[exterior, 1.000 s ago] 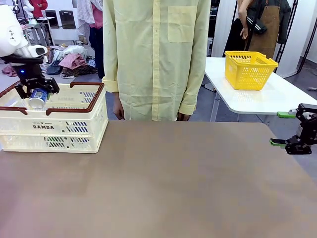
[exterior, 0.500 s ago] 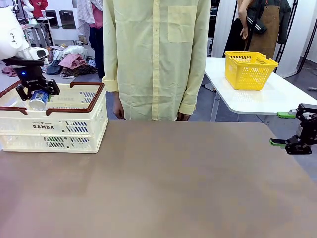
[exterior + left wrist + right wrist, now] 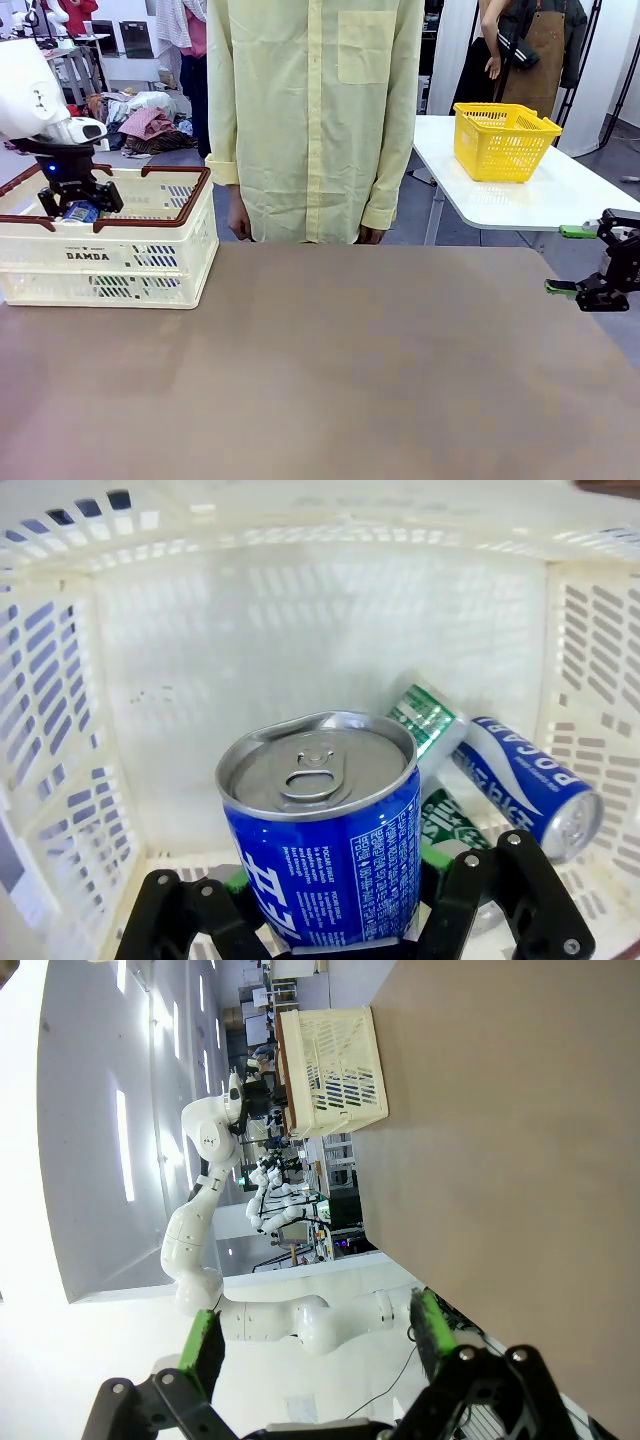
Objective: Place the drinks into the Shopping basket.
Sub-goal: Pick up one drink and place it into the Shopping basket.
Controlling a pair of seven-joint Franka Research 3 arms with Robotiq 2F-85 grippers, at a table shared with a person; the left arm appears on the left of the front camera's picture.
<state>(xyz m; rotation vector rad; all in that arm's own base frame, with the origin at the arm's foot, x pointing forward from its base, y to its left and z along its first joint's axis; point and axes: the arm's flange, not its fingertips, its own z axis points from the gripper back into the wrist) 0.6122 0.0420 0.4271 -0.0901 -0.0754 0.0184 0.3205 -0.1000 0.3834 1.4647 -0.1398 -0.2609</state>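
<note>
The large cream-white slotted plastic Shopping basket (image 3: 110, 245) with dark brown rim handles and "DAMDA" lettering sits at the far left of the broad, matte grey-brown table (image 3: 330, 370), and everything else is best placed from it. Inside the basket, just below its rim, the left gripper (image 3: 80, 205) is closed tight around a slim blue metal can (image 3: 325, 855) with white print and a silver pull-tab top, held upright above the basket floor. On that floor, toward the corner past the held can, a second blue can (image 3: 530, 785) with white lettering lies on its side, touching a green can (image 3: 430, 720) with white marks that also lies tipped over. Well apart from the basket, off the table's opposite edge, the right gripper (image 3: 578, 262) hangs with its green-padded fingers spread wide and nothing between them. Behind the table, just right of the basket, stands a person in a pale yellow buttoned shirt (image 3: 315, 110). Farther right and beyond, a white side table (image 3: 540, 195) carries a small bright yellow mesh basket (image 3: 503, 140). Heaps of clothing (image 3: 145, 125) lie on the floor behind the basket.
</note>
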